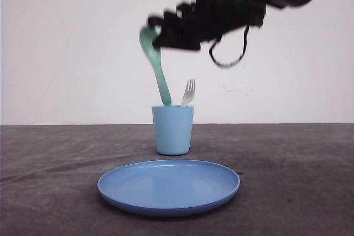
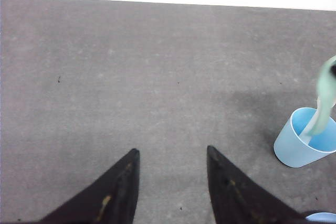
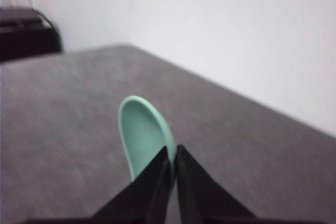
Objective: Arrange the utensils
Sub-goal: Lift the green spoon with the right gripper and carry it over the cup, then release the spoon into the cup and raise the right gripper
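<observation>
Right claw pinches the mint-green spoon near its bowl; looks light, stiff, slippery plastic. Left claw gapes, holding nothing.

The spoon's handle end and the fork's handle are hidden inside the cup — the right arm is smeared by blur.

Fork in cup (behind plate).
</observation>
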Motion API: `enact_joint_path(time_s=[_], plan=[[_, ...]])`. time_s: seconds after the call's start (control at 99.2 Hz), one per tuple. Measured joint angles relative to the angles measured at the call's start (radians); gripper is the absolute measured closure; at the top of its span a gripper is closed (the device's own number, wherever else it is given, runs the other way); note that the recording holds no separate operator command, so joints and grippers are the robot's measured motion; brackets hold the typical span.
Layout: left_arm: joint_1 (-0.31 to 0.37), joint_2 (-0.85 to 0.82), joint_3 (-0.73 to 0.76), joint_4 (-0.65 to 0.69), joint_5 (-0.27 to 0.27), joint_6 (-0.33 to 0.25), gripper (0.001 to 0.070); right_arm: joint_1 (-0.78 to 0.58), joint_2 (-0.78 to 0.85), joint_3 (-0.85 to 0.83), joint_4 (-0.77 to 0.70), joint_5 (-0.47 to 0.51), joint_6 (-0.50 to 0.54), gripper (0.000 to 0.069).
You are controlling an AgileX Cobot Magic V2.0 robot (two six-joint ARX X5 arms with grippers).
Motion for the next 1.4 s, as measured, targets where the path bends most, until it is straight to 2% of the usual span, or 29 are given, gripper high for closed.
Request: enact_joint_path(time_s=[0.192, 0.353, 0.655, 0.716, 0.897, 0.938, 1.028, 1.19, 1.401], plan=[[0.0, 0.0, 0.0, -0.005, 0.0, 0.0, 0.0477, -0.003, 0.04, 0.0, -0.015, 0.02, 0.0, 0.0675], [0.0, 0.0, 0.0, -0.009, 0.0, 0.0, 0.0477, -0.002, 0.047, 0.0, -0.086, 0.042, -0.001, 0.0675], [0.0, 0.0, 0.0, -0.01, 0.0, 0.0, 0.0477, -0.003, 0.047, 0.0, -0.1, 0.046, -0.001, 0.0667], [0.0, 0.0, 0.0, -0.01, 0.0, 0.0, 0.0477, -0.003, 0.047, 0.0, -0.1, 0.046, -0.001, 0.0613], [0.0, 0.0, 0.0, -0.01, 0.0, 0.0, 0.0477, -0.003, 0.047, 0.0, -0.1, 0.045, -0.001, 0.0275], [0.0, 0.0, 0.0, -0.01, 0.0, 0.0, 0.0477, -0.003, 0.046, 0.0, -0.1, 0.045, -0.001, 0.0238], [0.0, 0.0, 0.0, -0.01, 0.0, 0.0, 0.0477, -0.003, 0.029, 0.0, -0.112, 0.045, 0.0, 0.0206], [0.0, 0.0, 0.0, -0.01, 0.0, 0.0, 0.0477, -0.002, -0.099, -0.002, -0.2, 0.042, 0.0, 0.0197], [0.0, 0.0, 0.0, -0.01, 0.0, 0.0, 0.0477, -0.016, -0.294, -0.002, -0.455, 0.041, 0.013, 0.0197]])
